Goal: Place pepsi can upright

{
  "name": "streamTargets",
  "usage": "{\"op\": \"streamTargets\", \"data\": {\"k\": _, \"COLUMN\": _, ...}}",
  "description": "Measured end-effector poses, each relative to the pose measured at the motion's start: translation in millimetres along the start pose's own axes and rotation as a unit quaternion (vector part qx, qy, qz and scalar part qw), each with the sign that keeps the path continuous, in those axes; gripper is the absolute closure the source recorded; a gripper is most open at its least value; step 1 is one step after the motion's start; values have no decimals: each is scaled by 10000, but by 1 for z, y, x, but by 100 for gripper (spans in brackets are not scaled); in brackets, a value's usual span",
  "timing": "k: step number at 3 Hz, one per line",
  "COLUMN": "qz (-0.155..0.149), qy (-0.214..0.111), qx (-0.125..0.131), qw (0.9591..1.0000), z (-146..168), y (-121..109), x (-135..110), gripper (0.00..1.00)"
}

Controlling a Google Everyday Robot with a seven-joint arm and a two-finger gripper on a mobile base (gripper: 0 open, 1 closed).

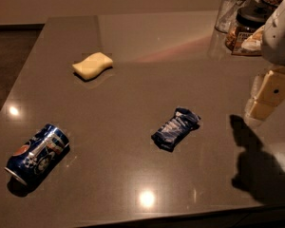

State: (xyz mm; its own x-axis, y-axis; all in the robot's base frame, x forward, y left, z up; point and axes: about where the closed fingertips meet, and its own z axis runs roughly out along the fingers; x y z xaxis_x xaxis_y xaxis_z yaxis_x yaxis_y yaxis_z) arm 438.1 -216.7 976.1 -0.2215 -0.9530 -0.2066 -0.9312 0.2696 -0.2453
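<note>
The pepsi can [37, 154], dark blue with white markings and a round logo, lies on its side near the front left corner of the grey table [133, 84]. Its silver end faces the lower left. My gripper [268, 96] hangs at the right edge of the view, well above and far to the right of the can, below the white arm housing [281, 32]. Its cream-coloured fingers [270, 91] point down. It holds nothing that shows.
A crumpled blue-and-white snack wrapper [176, 128] lies mid-table. A yellow sponge [92, 65] sits at the back left. A clear glass [232, 9] and a dark-lidded jar [244, 28] stand at the back right. The arm's shadow [256, 160] falls at the front right.
</note>
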Motion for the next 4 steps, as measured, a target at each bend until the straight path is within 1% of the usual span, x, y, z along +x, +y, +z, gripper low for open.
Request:
{"op": "streamTargets", "data": {"k": 1, "qz": -5, "qy": -9, "qx": 11, "qw": 10000, "z": -1, "y": 0, "x": -1, "gripper": 0}}
{"op": "streamTargets", "data": {"k": 2, "qz": -383, "qy": -275, "qx": -123, "qw": 9988, "z": 5, "y": 0, "x": -33, "gripper": 0}}
{"op": "streamTargets", "data": {"k": 3, "qz": -1296, "qy": -682, "qx": -468, "qw": 9881, "z": 20, "y": 9, "x": -105, "gripper": 0}}
{"op": "streamTargets", "data": {"k": 4, "qz": -1946, "qy": -936, "qx": -671, "qw": 9741, "z": 26, "y": 20, "x": -154, "gripper": 0}}
